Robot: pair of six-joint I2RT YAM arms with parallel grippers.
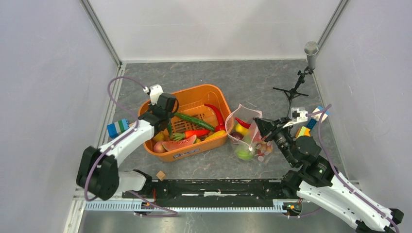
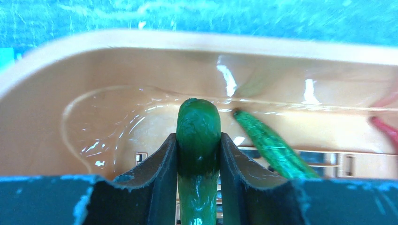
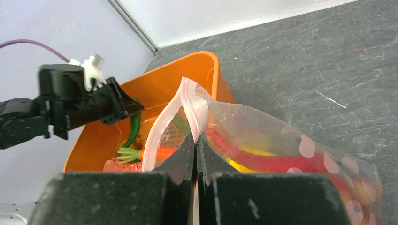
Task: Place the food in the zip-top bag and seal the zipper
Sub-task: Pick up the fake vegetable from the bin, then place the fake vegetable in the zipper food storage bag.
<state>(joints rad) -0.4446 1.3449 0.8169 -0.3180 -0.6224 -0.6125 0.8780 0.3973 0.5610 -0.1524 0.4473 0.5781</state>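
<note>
An orange tub (image 1: 214, 92) holds food: a long green pod (image 1: 194, 121), a carrot (image 1: 197, 132), a watermelon slice (image 1: 180, 143) and a red chilli (image 1: 216, 114). My left gripper (image 1: 169, 127) reaches down into the tub. In the left wrist view the left gripper (image 2: 198, 145) is shut on a thick green pod (image 2: 198, 124), both fingers pressed on its sides. The zip-top bag (image 1: 248, 138) stands right of the tub with a green melon (image 1: 244, 153), yellow pieces and a red chilli inside. My right gripper (image 3: 195, 140) is shut on the pink zipper (image 3: 190, 101), holding the mouth up.
A microphone on a small stand (image 1: 305, 73) is at the back right. Coloured blocks lie left of the tub (image 1: 118, 127) and beside the right arm (image 1: 311, 121). A small wooden cube (image 1: 161, 175) sits near the front rail. Walls close in both sides.
</note>
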